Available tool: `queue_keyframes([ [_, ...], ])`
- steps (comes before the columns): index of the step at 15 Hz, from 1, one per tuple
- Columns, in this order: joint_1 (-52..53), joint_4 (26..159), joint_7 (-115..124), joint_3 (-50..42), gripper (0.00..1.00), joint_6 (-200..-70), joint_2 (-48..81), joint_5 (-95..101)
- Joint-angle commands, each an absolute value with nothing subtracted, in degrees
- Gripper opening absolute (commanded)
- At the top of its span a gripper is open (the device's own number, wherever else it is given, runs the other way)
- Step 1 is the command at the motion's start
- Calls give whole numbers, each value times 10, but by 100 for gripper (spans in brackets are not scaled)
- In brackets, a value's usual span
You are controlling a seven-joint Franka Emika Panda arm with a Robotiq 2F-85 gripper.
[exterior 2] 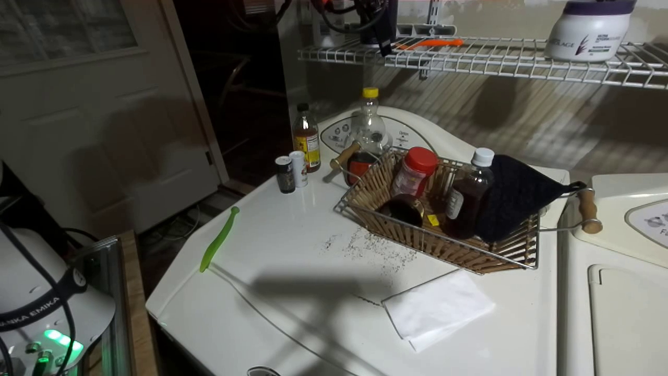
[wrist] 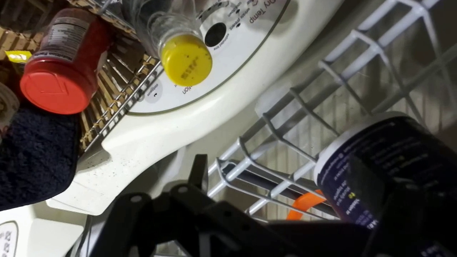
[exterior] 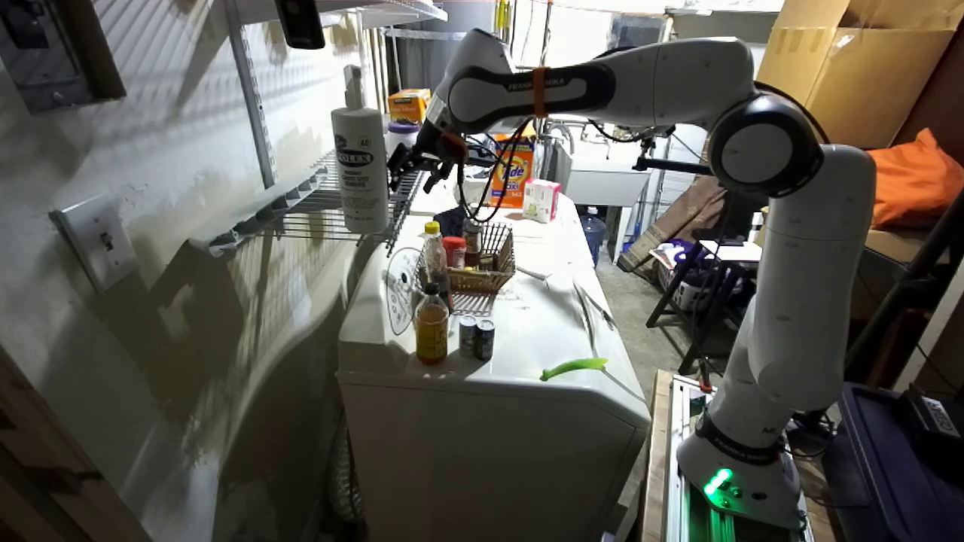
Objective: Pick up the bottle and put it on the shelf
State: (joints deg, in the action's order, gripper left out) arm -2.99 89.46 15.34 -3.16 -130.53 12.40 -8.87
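Seems done setting the dark bottle (wrist: 400,153) on the shelf (exterior 2: 485,55). Holds nothing, with jaws spread wide. Probably needs only to withdraw.

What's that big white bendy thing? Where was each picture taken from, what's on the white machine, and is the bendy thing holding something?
That's a jointed white-and-black robot arm. Two cameras stand apart from it. The third sits on its wrist, so that picture shows the black two-fingered tool up close. On the smooth white dryer you can see a brown slatted basket with a metal rim, a clear bottle with a yellow cap, an amber bottle with a dark cap and a thin, curved green thing I can't name. The tool is at the grey metal wire shelf, close to a round, dark blue container with a white rim. The tool looks open, so I don't think it's holding anything.
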Motion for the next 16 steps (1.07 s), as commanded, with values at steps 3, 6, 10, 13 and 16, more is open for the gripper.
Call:
queue_keyframes([
  [3, -27, 922, 148, -21, 100, -1370, 122, -123],
  [6, -18, 926, 161, -34, 100, -1354, 114, -58],
  [10, -15, 918, 168, -47, 100, -1268, 82, 31],
  [13, -25, 948, 81, -30, 100, -1152, 21, -2],
  [16, -24, 1006, 14, -27, 100, -1042, -71, -24],
])
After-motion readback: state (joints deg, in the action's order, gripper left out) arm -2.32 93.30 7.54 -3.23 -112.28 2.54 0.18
